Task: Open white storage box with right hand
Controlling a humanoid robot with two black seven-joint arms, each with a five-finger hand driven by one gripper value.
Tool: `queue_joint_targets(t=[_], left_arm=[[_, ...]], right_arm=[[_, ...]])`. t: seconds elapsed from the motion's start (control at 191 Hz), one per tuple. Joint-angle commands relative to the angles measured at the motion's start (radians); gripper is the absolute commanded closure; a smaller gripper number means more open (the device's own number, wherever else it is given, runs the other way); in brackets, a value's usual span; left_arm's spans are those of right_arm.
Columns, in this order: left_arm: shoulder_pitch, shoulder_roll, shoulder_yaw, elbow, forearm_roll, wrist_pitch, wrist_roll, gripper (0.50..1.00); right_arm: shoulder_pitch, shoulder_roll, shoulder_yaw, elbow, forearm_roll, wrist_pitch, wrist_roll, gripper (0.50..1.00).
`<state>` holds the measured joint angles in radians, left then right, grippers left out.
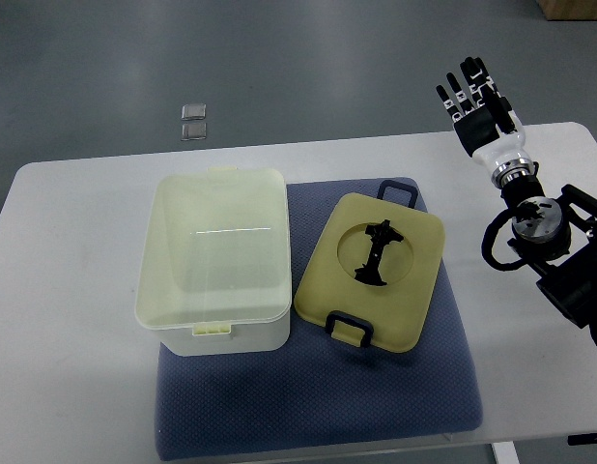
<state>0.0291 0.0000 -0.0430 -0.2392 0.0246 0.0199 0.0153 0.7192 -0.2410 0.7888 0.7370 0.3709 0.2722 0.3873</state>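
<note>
White table [76,290] with rounded corners, set on a grey floor [308,58]; a blue-grey textured mat [318,406] lies on the table's middle and near part, its near edge close to the table's near edge. Two small square pale tiles [193,121] sit on the floor beyond the table's far edge, one just behind the other, touching or nearly so. A sliver of a tan thing [574,8] shows at the top right corner, too cropped to tell what it is
</note>
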Motion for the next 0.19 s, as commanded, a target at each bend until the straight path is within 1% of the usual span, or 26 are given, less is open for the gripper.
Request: queue_joint_targets(t=[0.0,0.183], left_arm=[[0.000,0.000,0.002,0.000,0.000,0.000,0.000,0.500],[0.000,0.000,0.002,0.000,0.000,0.000,0.000,0.500]], right_arm=[[-0.012,0.012,0.000,-0.008,-0.004,0.015,0.002,0.570],[-0.014,0.023,0.000,-0.028,-0.004,0.018,0.002,0.570]])
